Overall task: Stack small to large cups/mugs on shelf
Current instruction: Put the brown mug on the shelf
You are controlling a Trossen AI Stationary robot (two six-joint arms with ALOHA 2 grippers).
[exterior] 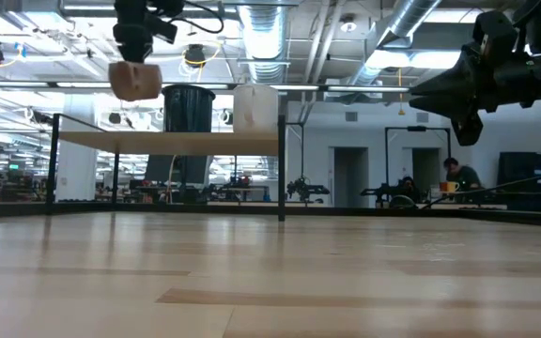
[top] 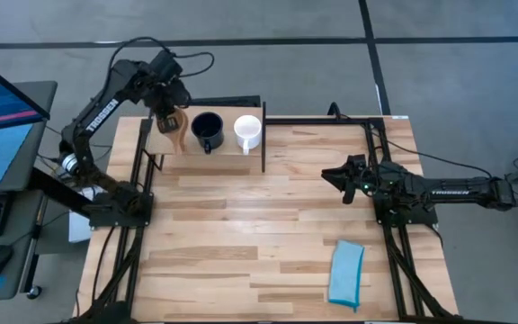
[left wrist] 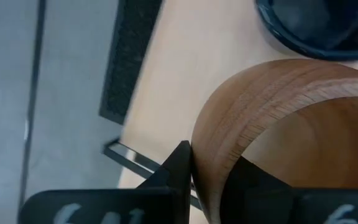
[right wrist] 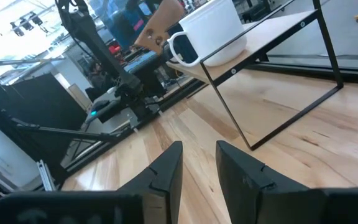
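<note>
The light brown wooden cup hangs in my left gripper above the left end of the shelf. Its long handle shows in the right wrist view. The dark navy mug and the white mug stand upright side by side on the shelf board. My right gripper is open, hovering over the table right of the shelf and touching nothing. My left gripper holds the wooden cup by its rim wall, with one finger outside and the other inside the hollow. The fingers come from above, pointing down. The cup is lifted clear of the shelf board, roughly upright.
A light blue folded cloth lies near the table's near right corner. The shelf's thin black frame stands between my right gripper and the mugs. Bare tabletop stretches in front of the shelf.
</note>
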